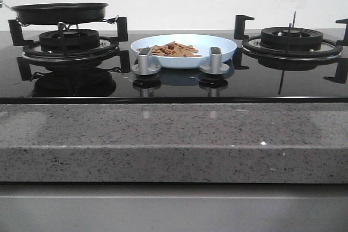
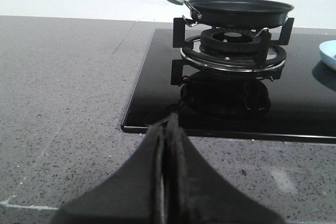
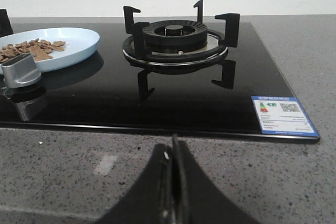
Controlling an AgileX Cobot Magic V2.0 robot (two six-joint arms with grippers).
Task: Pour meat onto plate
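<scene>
The pale-blue plate [image 1: 217, 46] sits on the black glass hob between the two burners, behind the two silver knobs. A heap of tan meat pieces [image 1: 173, 50] lies on it; plate [image 3: 73, 43] and meat [image 3: 32, 49] also show in the right wrist view. The black frying pan [image 1: 60, 12] rests on the left burner and looks empty; it shows with its pale-green handle in the left wrist view [image 2: 239, 10]. My left gripper [image 2: 167, 129] is shut and empty over the grey counter in front of the left burner. My right gripper [image 3: 173, 150] is shut and empty over the counter in front of the right burner.
The right burner [image 1: 291, 42] with black pan supports stands bare. Two silver knobs [image 1: 145, 62] [image 1: 214, 61] stand in front of the plate. A blue label [image 3: 282, 115] sits on the hob's near right corner. The speckled grey counter [image 1: 174, 134] runs along the front.
</scene>
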